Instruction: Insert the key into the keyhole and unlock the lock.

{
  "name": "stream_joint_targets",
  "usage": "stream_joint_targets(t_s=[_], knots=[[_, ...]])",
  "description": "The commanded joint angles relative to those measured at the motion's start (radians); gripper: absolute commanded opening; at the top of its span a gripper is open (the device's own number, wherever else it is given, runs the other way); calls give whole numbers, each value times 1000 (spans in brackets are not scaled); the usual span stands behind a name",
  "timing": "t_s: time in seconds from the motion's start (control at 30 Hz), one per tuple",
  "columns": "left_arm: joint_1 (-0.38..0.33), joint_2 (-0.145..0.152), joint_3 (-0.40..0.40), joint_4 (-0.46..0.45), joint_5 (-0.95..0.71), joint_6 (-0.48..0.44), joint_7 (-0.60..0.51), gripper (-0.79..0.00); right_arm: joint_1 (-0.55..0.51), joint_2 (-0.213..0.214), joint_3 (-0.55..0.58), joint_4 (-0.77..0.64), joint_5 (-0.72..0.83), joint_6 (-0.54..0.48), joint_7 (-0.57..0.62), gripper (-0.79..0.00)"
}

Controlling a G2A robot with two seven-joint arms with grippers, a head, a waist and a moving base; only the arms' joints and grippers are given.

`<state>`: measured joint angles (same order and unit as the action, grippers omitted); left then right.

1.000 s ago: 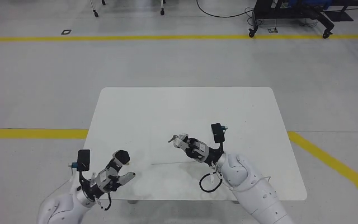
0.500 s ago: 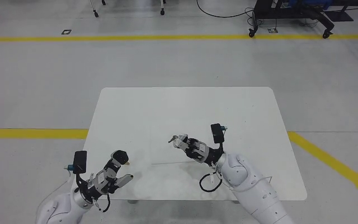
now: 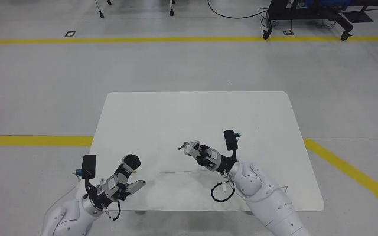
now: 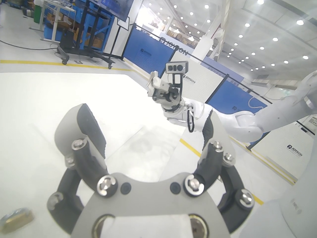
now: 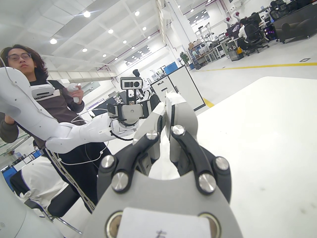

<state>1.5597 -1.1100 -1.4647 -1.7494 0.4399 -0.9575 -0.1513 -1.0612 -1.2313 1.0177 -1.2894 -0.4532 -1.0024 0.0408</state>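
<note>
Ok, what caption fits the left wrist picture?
Open left gripper over the table, lock close by; right gripper beyond, holding the key.

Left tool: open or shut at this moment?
Open. In the left wrist view the left tool has its fingers wide apart, bare table showing between them, nothing held.

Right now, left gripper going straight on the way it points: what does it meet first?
Probably the right gripper, shut on the small silver key; only bare white table top lies between. The brass padlock sits off to the side of the left gripper. Height is unclear.
</note>
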Motion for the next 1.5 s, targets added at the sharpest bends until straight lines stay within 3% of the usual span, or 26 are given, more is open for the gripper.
stream_joint_targets(t_s=[0.0,0.13,0.3,0.67,0.8,0.87,0.97,1.13,1.27,1.3,1.47], knots=[[-77,-2,66,-7,-48,38,-69,0,-29,11,49,-17,11,-10,-16,-785],[-249,-16,203,50,-166,142,-190,0,-146,50,192,-104,25,-10,-50,-785],[-424,-46,375,157,-266,179,-287,0,-305,92,329,-239,46,-10,-52,-785],[-422,-45,377,159,-260,181,-293,0,-336,100,339,-277,70,-10,-38,-785],[-394,-41,378,211,-254,122,-302,0,-300,94,297,-271,99,45,1,-785],[-420,-49,406,244,-314,68,-295,0,-270,91,261,-264,113,43,45,-785],[-469,-59,445,277,-340,30,-304,-163,-256,89,233,-266,132,39,82,-785],[-559,-77,517,340,-356,10,-361,-206,-232,89,208,-263,170,46,140,-785],[-591,-84,533,374,-375,-7,-362,-311,-226,91,205,-272,195,45,164,-785],[-596,-85,534,380,-380,-17,-359,-388,-225,91,206,-274,196,47,171,-785],[-606,-88,544,387,-392,-55,-353,-477,-221,93,198,-277,217,64,206,-785]])
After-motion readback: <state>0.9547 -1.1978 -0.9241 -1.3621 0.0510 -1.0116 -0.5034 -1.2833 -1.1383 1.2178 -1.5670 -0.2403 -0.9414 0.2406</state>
